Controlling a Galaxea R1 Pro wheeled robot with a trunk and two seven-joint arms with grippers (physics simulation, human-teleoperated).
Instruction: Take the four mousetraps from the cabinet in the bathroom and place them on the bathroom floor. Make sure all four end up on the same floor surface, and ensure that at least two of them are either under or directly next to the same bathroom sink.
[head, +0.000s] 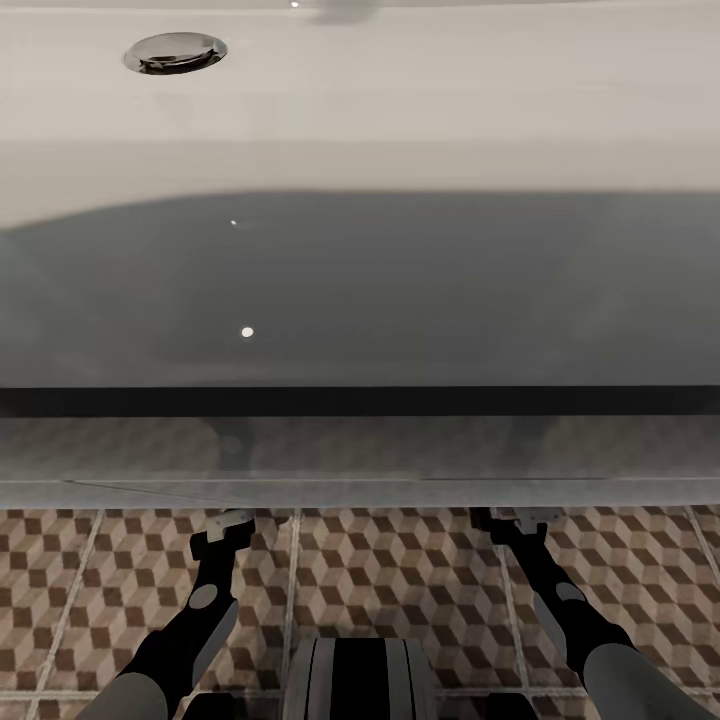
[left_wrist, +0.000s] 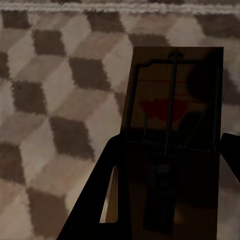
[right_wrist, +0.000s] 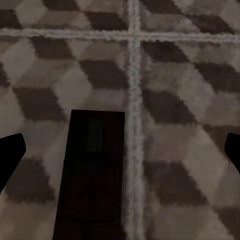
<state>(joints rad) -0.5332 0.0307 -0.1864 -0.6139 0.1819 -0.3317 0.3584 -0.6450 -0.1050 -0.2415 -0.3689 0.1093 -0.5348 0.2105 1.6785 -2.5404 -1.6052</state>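
Dark-brown flat wooden mousetrap (left_wrist: 172, 145) with wire spring sits clamped between the left gripper (left_wrist: 167, 165) jaws, low over the brown-and-beige cube-patterned tiled bathroom floor (head: 400, 590), evidently for placement beside the white rectangular sink (head: 400, 110). Right gripper (right_wrist: 120, 155) jaws stand apart above a second dark slab mousetrap (right_wrist: 92, 175).

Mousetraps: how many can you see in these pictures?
2. One mousetrap lies between the left end effector's fingers above the tiled floor. A second mousetrap lies between the right end effector's fingers. Others may be hidden.

Black forearms with grey oval patches, pale grey upper sleeves, black-and-white ribbed trunk below.
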